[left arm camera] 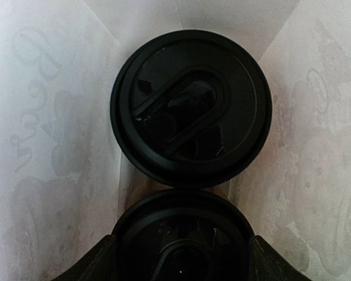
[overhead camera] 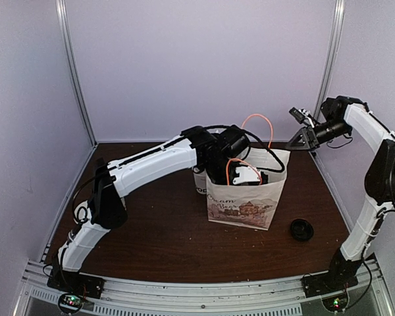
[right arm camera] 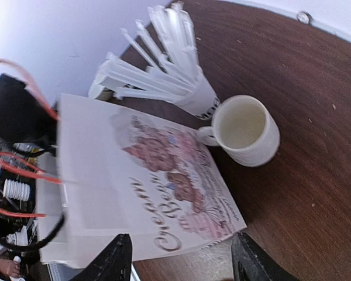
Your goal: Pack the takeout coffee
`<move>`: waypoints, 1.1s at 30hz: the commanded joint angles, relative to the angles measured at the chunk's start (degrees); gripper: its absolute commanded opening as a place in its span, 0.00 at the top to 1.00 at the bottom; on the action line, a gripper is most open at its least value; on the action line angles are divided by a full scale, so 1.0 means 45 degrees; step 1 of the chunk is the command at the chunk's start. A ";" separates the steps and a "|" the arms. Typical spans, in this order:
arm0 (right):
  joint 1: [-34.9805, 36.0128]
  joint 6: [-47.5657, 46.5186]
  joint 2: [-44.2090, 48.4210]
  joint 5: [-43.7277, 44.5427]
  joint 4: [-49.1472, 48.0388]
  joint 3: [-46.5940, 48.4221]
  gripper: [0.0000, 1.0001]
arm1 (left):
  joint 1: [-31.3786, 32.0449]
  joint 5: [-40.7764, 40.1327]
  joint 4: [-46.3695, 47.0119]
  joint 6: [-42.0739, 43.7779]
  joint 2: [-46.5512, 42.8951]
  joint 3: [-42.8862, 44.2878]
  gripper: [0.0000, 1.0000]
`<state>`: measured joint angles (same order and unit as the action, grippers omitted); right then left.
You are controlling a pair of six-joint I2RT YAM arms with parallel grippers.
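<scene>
The left gripper (left arm camera: 183, 237) straddled the nearer coffee cup (left arm camera: 181, 216), its fingers against the black lid (whether they clamped it could not be told). The second coffee cup (left arm camera: 191, 108) sat just beyond, and both stood inside the paper bag (left arm camera: 35, 146). The right gripper (right arm camera: 181, 237) was part open at the bag's edge, with a mug (right arm camera: 245, 129) and a stick-filled cup (right arm camera: 193, 96) beside the bag on the table (right arm camera: 316, 88).

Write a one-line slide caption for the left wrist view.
Looking down into the paper bag: one black cup lid in full view, a second lid at the bottom edge, close beside it.
</scene>
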<state>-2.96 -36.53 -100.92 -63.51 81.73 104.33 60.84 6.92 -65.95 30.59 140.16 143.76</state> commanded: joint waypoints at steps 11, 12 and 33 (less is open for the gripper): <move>0.1474 0.2426 -0.2473 0.4636 -0.2531 -0.2006 0.41 | 0.0361 0.1417 -0.3910 -0.2078 -0.0035 -0.1123 0.48; 0.1653 0.2510 -0.2501 0.4876 -0.2720 -0.2127 0.41 | 0.0376 0.1438 -0.3951 -0.2116 -0.0041 -0.1110 0.48; 0.3446 0.2433 -0.2335 0.5225 -0.3060 -0.3829 0.43 | 0.1339 0.1600 -0.4212 -0.3341 -0.1507 -0.3373 0.51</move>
<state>12.14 -25.32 -112.84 -41.01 68.40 87.50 64.42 12.29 -76.20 18.83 131.24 131.02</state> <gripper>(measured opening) 0.576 0.720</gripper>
